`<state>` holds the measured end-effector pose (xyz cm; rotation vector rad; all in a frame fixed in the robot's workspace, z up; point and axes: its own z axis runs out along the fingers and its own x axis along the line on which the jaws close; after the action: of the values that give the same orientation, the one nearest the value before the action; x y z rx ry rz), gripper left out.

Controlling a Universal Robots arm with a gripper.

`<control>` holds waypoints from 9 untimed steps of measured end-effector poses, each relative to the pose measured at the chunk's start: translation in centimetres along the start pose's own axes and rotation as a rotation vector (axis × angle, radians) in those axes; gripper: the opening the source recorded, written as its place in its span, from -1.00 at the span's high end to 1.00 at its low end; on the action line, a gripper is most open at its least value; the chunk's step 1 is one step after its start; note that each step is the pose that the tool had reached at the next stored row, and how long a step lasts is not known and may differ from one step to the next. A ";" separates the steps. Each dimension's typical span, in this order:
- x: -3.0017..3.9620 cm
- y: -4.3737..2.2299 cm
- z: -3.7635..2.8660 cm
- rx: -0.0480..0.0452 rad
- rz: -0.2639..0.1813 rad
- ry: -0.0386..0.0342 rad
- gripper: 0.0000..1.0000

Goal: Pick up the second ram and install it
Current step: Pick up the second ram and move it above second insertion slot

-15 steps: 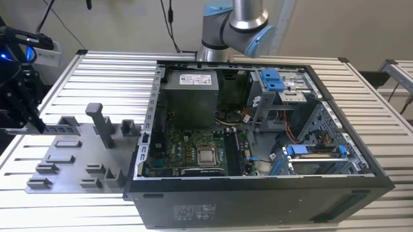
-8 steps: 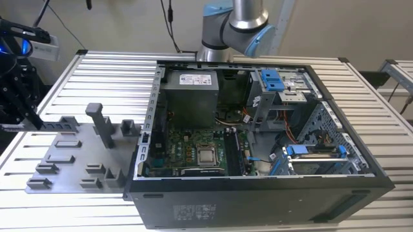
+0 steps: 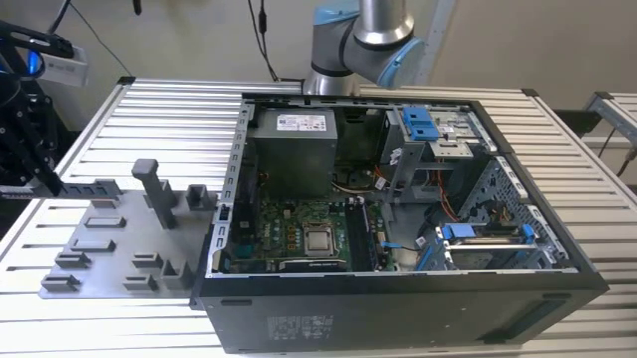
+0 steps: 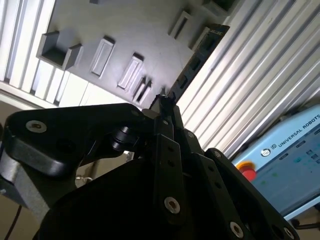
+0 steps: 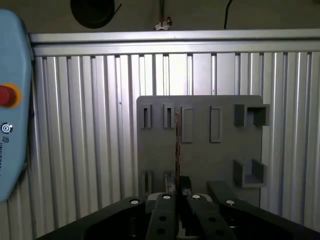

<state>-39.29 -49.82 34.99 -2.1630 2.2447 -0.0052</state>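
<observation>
My gripper (image 4: pixel 164 100) is shut on the second ram (image 4: pixel 200 55), a thin dark board that sticks out from between the fingers. In the first wrist view the ram (image 5: pixel 176 145) is seen edge-on above the gripper (image 5: pixel 177 192), over the grey plastic tray (image 5: pixel 200 155) and between its slots. In the exterior view the black gripper (image 3: pixel 25 149) hangs at the far left, beside the tray (image 3: pixel 110 253). The open computer case (image 3: pixel 398 313) lies at the exterior view's right of the tray, with its green motherboard (image 3: pixel 298 231) and memory slots (image 3: pixel 363 231) exposed.
The tray carries several blocks, slots and a tall post (image 3: pixel 149 186). Everything rests on a ribbed metal table (image 3: pixel 159 112). A blue-and-white teach pendant (image 4: pixel 285 165) with a red button (image 5: pixel 7 95) lies on the table. The arm's base (image 3: pixel 363 45) stands behind the case.
</observation>
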 end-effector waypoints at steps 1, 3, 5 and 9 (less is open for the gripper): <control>0.00 0.00 -0.08 0.0000 0.000 0.0000 0.72; -0.01 0.00 -0.24 0.0000 0.000 0.0001 0.72; -0.01 0.00 -0.37 0.0000 0.000 0.0000 0.72; -0.01 -0.01 -0.66 -0.0001 0.000 0.0001 0.72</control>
<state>-39.29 -49.82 35.65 -2.1630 2.2448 -0.0052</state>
